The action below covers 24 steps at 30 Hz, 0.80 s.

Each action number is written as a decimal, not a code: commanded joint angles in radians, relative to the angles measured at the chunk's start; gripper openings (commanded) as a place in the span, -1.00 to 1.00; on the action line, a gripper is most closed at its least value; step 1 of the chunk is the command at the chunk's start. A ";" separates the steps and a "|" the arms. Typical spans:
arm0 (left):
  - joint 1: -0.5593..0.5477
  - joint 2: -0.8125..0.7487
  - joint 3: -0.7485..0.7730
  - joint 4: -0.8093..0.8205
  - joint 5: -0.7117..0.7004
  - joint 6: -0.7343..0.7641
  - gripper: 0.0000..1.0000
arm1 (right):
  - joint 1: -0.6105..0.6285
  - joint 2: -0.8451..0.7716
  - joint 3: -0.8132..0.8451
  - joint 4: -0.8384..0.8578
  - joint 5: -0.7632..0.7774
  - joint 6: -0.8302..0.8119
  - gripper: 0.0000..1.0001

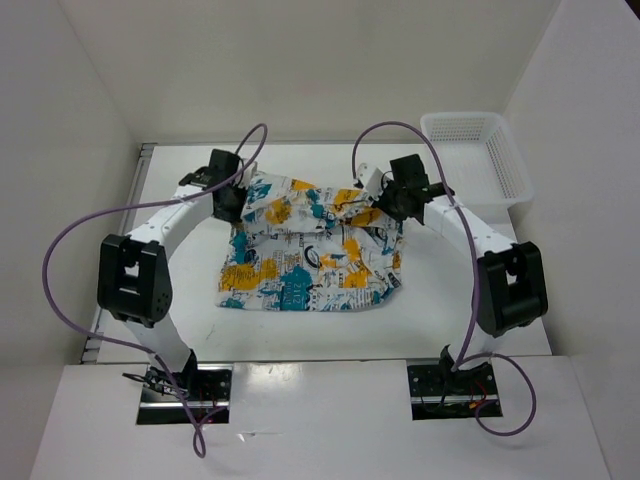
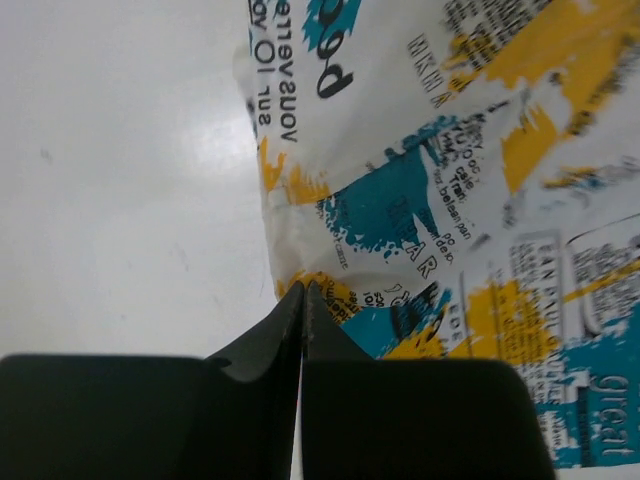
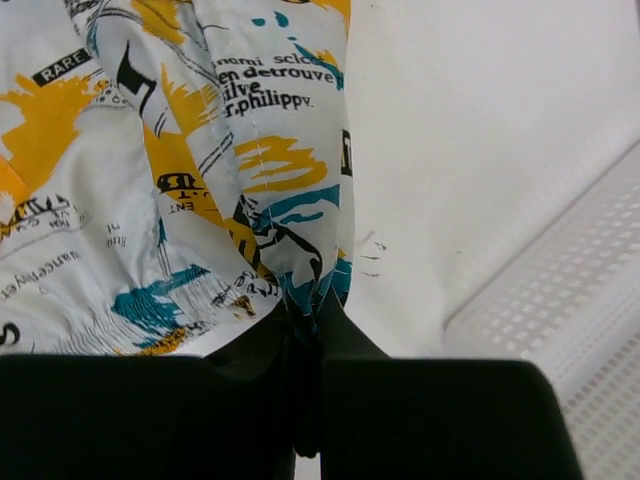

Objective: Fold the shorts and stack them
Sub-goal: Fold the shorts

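Note:
The shorts (image 1: 305,255), white with teal, yellow and black print, lie spread on the white table between the two arms, with their far edge lifted. My left gripper (image 1: 232,205) is shut on the far left corner of the shorts (image 2: 420,190), its jaws pressed together at the fabric edge (image 2: 303,292). My right gripper (image 1: 385,205) is shut on the far right corner; the wrist view shows a bunched fold of the shorts (image 3: 200,170) pinched between its jaws (image 3: 315,305).
A white plastic mesh basket (image 1: 480,150) stands at the back right of the table; its wall also shows in the right wrist view (image 3: 570,320). White walls enclose the table on three sides. Purple cables loop over both arms.

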 commanded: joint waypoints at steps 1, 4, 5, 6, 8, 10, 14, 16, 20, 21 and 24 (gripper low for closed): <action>-0.003 -0.139 -0.090 0.112 -0.136 0.004 -1.00 | 0.008 -0.105 -0.027 -0.060 -0.012 -0.116 -1.00; -0.003 -0.251 -0.197 0.112 -0.155 0.004 -1.00 | 0.008 -0.166 -0.072 -0.151 -0.053 -0.192 -1.00; -0.003 -0.278 -0.225 0.094 -0.155 0.004 -1.00 | 0.008 -0.178 -0.084 -0.183 -0.076 -0.214 -1.00; -0.003 -0.333 -0.248 0.080 -0.155 0.004 -1.00 | 0.008 -0.203 -0.084 -0.208 -0.113 -0.234 -1.00; -0.003 -0.380 -0.303 0.043 -0.155 0.004 -1.00 | 0.017 -0.212 -0.093 -0.277 -0.127 -0.245 -1.00; -0.003 -0.430 -0.316 0.005 -0.146 0.004 -1.00 | 0.017 -0.237 -0.093 -0.327 -0.142 -0.266 -1.00; 0.015 -0.510 -0.328 -0.064 -0.056 0.004 -1.00 | 0.017 -0.268 -0.093 -0.375 -0.130 -0.309 -1.00; 0.015 -0.533 -0.343 -0.124 -0.002 0.004 -1.00 | 0.026 -0.294 -0.084 -0.419 -0.145 -0.353 -1.00; -0.048 -0.595 -0.490 -0.155 -0.003 0.004 -1.00 | 0.135 -0.333 -0.162 -0.540 -0.156 -0.418 -1.00; -0.048 -0.605 -0.518 -0.155 -0.028 0.004 -1.00 | 0.153 -0.343 -0.181 -0.541 -0.156 -0.427 -1.00; -0.048 -0.618 -0.573 -0.155 -0.049 0.004 -1.00 | 0.178 -0.355 -0.193 -0.602 -0.145 -0.467 -1.00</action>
